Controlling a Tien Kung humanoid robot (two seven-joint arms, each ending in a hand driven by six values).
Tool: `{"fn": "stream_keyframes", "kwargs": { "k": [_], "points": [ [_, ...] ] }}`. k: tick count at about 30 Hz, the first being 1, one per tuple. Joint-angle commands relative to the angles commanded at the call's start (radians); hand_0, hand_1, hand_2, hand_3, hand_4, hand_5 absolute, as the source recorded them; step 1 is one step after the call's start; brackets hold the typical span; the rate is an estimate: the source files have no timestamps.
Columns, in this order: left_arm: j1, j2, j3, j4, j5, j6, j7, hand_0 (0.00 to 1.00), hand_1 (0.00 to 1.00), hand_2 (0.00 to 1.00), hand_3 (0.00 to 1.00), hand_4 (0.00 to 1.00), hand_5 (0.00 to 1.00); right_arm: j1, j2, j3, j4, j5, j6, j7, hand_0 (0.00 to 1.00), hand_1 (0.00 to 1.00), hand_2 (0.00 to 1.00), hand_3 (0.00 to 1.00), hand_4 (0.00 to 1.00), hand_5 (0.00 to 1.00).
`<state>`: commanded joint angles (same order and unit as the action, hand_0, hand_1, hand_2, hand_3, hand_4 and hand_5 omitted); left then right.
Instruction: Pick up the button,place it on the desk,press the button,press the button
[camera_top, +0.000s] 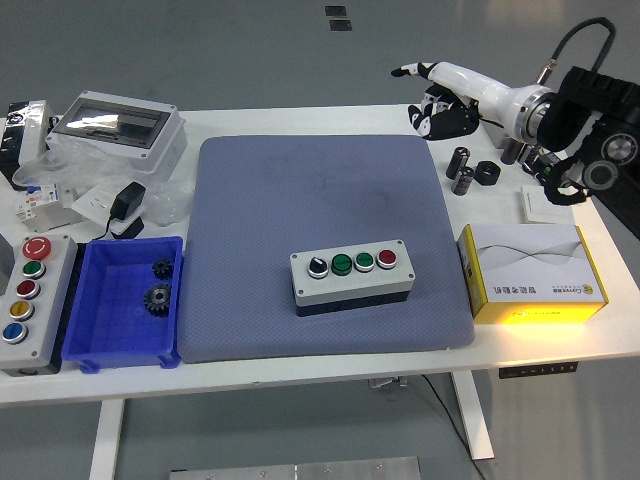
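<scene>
A grey button box (352, 276) lies on the blue mat (320, 240), right of centre. It has a black selector, two green buttons and a red button on top. My right hand (432, 95) is raised above the table's far right edge, well away from the box. Its index finger (408, 71) points left and the other fingers are curled. It holds nothing. My left arm is out of view.
A yellow and white carton (533, 273) lies right of the mat. Black cylinders (463, 170) stand at the back right. A blue bin (125, 300) with gears and a second button box (27, 288) sit at the left. A clear-lidded enclosure (118, 127) is at the back left.
</scene>
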<state>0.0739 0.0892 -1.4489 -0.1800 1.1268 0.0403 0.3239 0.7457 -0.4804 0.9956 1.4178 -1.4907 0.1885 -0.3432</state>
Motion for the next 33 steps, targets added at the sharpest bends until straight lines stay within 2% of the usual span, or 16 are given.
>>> {"fn": "stream_keyframes", "kwargs": {
  "k": [4, 5, 10, 11, 16, 17, 18, 22, 23, 28, 29, 33],
  "points": [
    [0.001, -0.006, -0.004, 0.0, 0.006, 0.0, 0.001, 0.649, 0.57, 0.621, 0.585, 0.631, 0.17, -0.124, 0.09, 0.114, -0.045, -0.153, -0.152, 0.112, 0.044, 0.147, 0.446, 0.97, 0.519, 0.22],
    [0.001, -0.007, -0.005, 0.0, 0.007, 0.001, 0.0, 0.649, 0.57, 0.621, 0.584, 0.631, 0.171, -0.15, 0.11, 0.136, -0.051, -0.188, -0.187, 0.137, 0.113, 0.338, 0.618, 0.985, 0.631, 0.295],
    [0.003, -0.013, -0.009, 0.0, 0.013, 0.001, 0.001, 0.649, 0.57, 0.621, 0.584, 0.631, 0.171, -0.285, 0.211, 0.199, -0.064, -0.313, -0.366, 0.273, 0.113, 0.338, 0.618, 0.985, 0.631, 0.295],
    [0.003, -0.014, -0.009, 0.0, 0.014, 0.001, 0.001, 0.649, 0.57, 0.621, 0.584, 0.63, 0.172, -0.306, 0.225, 0.195, -0.064, -0.312, -0.393, 0.296, 0.602, 0.597, 0.664, 0.912, 0.848, 0.65],
    [0.003, -0.016, -0.01, 0.0, 0.016, 0.0, 0.0, 0.649, 0.57, 0.621, 0.584, 0.63, 0.172, -0.401, 0.259, 0.155, -0.052, -0.215, -0.52, 0.417, 0.602, 0.597, 0.664, 0.912, 0.848, 0.65],
    [0.003, -0.016, -0.011, 0.0, 0.017, 0.0, 0.0, 0.649, 0.57, 0.621, 0.583, 0.63, 0.172, -0.41, 0.261, 0.149, -0.048, -0.191, -0.538, 0.438, 0.812, 0.792, 0.817, 0.858, 0.998, 0.998],
    [0.003, -0.016, -0.012, 0.0, 0.019, -0.001, 0.0, 0.649, 0.57, 0.621, 0.583, 0.63, 0.172, -0.42, 0.262, 0.141, -0.043, -0.159, -0.555, 0.464, 0.812, 0.792, 0.817, 0.858, 0.998, 0.998],
    [0.002, -0.016, -0.013, 0.0, 0.021, -0.001, -0.001, 0.649, 0.57, 0.621, 0.583, 0.63, 0.172, -0.451, 0.259, 0.133, -0.034, -0.022, -0.551, 0.555, 0.812, 0.792, 0.817, 0.858, 0.998, 0.998],
    [0.002, -0.016, -0.013, 0.0, 0.021, -0.001, -0.001, 0.649, 0.57, 0.621, 0.583, 0.63, 0.172, -0.463, 0.256, 0.133, -0.031, 0.022, -0.54, 0.584, 0.998, 0.96, 0.949, 0.99, 0.998, 0.998],
    [0.014, -0.016, -0.006, 0.0, 0.004, 0.002, -0.004, 0.649, 0.57, 0.621, 0.583, 0.63, 0.172, -0.515, 0.243, 0.116, -0.001, 0.15, -0.493, 0.645, 0.998, 0.96, 0.949, 0.99, 0.998, 0.998],
    [0.016, -0.017, -0.006, 0.0, 0.001, 0.005, -0.004, 0.648, 0.57, 0.621, 0.583, 0.63, 0.172, -0.524, 0.242, 0.114, 0.004, 0.168, -0.483, 0.652, 0.998, 0.998, 0.992, 0.998, 0.998, 0.998],
    [0.021, -0.021, -0.008, 0.0, -0.003, 0.012, -0.006, 0.648, 0.57, 0.621, 0.583, 0.63, 0.172, -0.565, 0.243, 0.113, 0.015, 0.246, -0.444, 0.691, 0.998, 0.998, 0.992, 0.998, 0.998, 0.998]
  ]
}}
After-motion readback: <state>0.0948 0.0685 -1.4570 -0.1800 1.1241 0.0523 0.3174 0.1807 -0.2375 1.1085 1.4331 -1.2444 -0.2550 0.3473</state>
